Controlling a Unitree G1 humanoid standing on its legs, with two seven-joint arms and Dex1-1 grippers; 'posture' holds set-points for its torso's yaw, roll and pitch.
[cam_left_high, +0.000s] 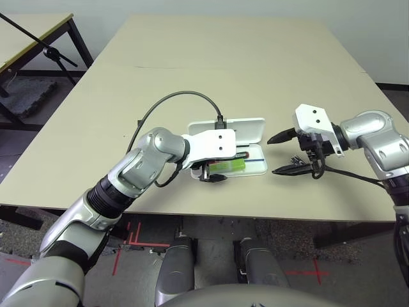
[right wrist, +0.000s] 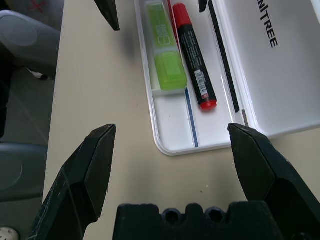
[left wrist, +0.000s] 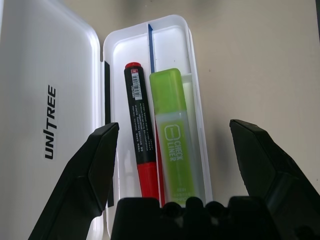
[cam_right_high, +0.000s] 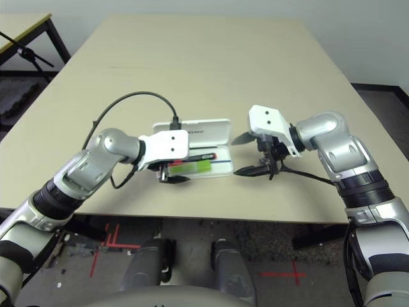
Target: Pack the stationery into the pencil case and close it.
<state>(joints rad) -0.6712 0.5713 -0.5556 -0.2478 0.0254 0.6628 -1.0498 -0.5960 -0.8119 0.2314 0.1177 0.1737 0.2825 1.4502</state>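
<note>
Pencil case (left wrist: pixel 100 55) (lid open) lies between left gripper's (left wrist: pixel 172 145) spread fingers.

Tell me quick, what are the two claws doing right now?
Left gripper: open, holding nothing, over the open pencil case.
Right gripper: open, holding nothing, beside the case.

Beige table (cam_left_high: pixel 211 57), wide and matte, with a thin dark line across the far part of its top. Resting directly on it near the front edge: white pencil case (cam_left_high: pixel 252 128), opened flat, lid lying toward the far side, tray toward the near edge. Lying in the tray side by side: lime-green highlighter (left wrist: pixel 175 135) and red marker (left wrist: pixel 140 135). Grey floor around the table's sides.
</note>
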